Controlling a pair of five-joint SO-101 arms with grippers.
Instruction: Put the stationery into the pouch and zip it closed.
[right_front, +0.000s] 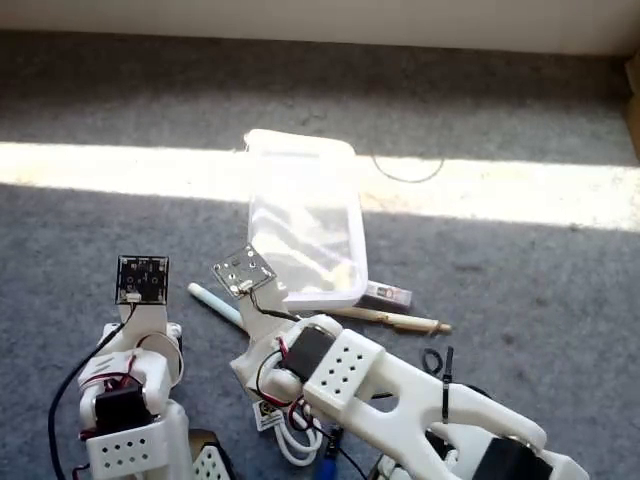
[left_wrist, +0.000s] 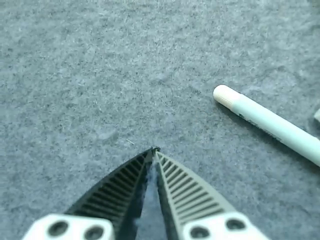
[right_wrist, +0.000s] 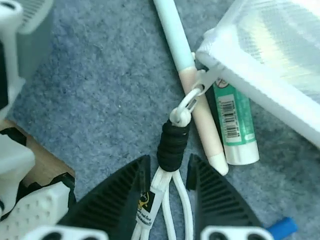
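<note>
Grey, carpet-textured table (right_front: 520, 260), crossed by a band of sunlight. At left, the left gripper (left_wrist: 154, 150) hangs over bare surface, its jaws closed on nothing. Near it lies a pale blue pen (right_front: 213, 300). Centre: the right gripper (right_wrist: 169, 159) stands with jaws parted either side of the white zip-pull cord (right_wrist: 173, 142). Whether they pinch it cannot be told. The cord leads to a corner of the translucent pouch (right_front: 300, 170), which lies flat. To its right, a green glue stick (right_front: 386, 295) sits partly under the pouch edge, and a cream pencil-like stick (right_front: 400, 320) lies just beside it. Judged progress: early, as all three items are still outside and the zipping is yet to be done.
</note>
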